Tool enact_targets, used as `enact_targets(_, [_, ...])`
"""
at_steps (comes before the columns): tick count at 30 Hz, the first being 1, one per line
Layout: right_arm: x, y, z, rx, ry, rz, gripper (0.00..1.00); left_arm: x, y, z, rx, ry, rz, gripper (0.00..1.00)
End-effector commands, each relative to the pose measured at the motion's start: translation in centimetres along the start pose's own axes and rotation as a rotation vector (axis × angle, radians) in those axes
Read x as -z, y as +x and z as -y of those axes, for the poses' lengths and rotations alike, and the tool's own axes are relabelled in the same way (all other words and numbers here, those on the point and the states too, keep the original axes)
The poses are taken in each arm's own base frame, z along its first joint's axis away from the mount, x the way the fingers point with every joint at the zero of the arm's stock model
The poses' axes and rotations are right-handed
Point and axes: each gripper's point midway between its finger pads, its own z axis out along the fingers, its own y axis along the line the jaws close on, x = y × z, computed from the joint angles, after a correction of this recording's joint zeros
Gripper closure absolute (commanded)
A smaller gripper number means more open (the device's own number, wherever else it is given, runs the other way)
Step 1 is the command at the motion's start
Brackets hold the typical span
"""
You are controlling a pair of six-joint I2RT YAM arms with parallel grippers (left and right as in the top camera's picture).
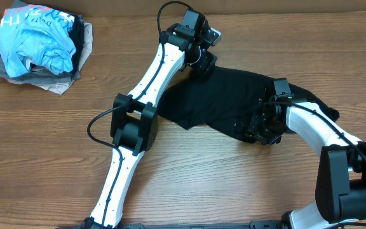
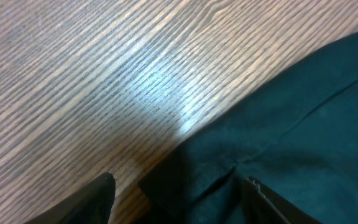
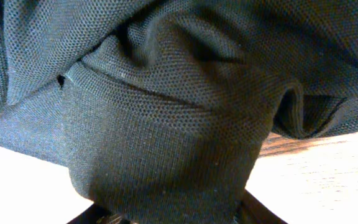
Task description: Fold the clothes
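The clothes, a plain black garment, lie spread and partly bunched on the wooden table right of centre. My left gripper is at the garment's far left corner. In the left wrist view its fingers are apart, with the garment's corner lying flat between them. My right gripper is at the garment's near right edge. In the right wrist view its fingers are part open around a thick fold of the black fabric, raised off the table. No white tag shows.
A pile with a light blue printed shirt on top of grey and tan garments sits at the table's far left corner. The bare wooden tabletop stretches in front of the black garment.
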Motion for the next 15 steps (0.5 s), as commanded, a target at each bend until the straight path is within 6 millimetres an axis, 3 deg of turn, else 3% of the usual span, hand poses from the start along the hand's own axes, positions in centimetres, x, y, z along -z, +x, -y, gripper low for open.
enact_targets(1, [0.2,-0.1,-0.2,0.008,-0.003,0.017,0.55,-2.7,2.2,-0.5,0.009,0.009,-0.059,0.39])
enact_targets(9, [0.2,-0.3,-0.3,0.009,-0.006,0.023,0.56,-2.4,1.7,-0.6,0.026,0.021,-0.04,0.93])
enact_targets(12, [0.3,-0.3,-0.3,0.009,-0.006,0.024,0.58,-1.2,0.4,-0.9,0.052,0.011,-0.004,0.96])
enact_targets(13, [0.4,-0.4,-0.3,0.007,-0.006,0.024,0.66,-0.5,-0.4,-1.1,0.06,0.005,0.019,0.96])
enact_targets(15, [0.8,-0.6,-0.1,-0.005,-0.005,0.024,0.94,1.6,-2.1,-1.8,0.073,-0.011,0.072,0.96])
